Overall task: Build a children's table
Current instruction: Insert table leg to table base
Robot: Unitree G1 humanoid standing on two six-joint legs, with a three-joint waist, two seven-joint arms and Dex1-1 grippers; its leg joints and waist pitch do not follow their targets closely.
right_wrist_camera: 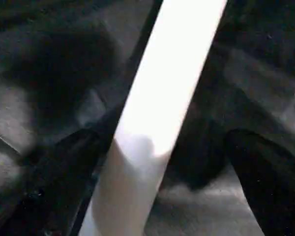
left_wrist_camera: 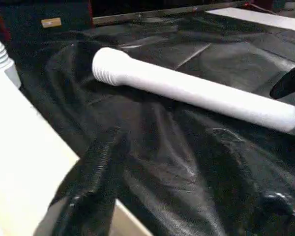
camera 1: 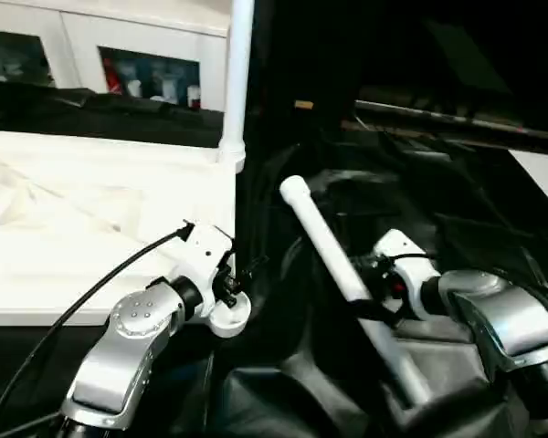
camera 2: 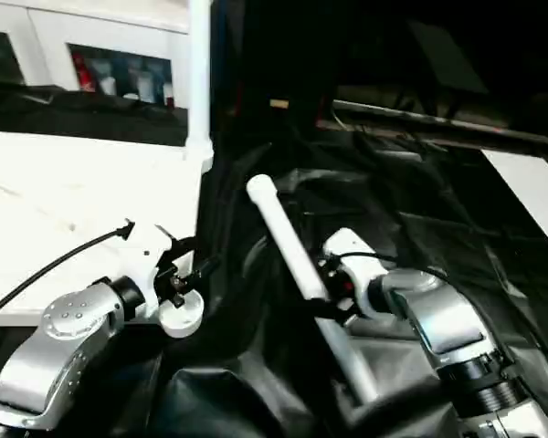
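Tabletop: laid flat on black sheeting, one leg fitted upright in a far corner socket. Loose leg: laid on the sheeting beside it, straddled by the right gripper, fingers spread wide and apart from it. Left gripper: positioned at the near corner socket; its fingers about half spread.

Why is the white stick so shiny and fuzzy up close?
In the right wrist view the loose leg sits very near the camera, so it blurs and glares white; in the left wrist view it looks sharper, but the near finger is blurry.
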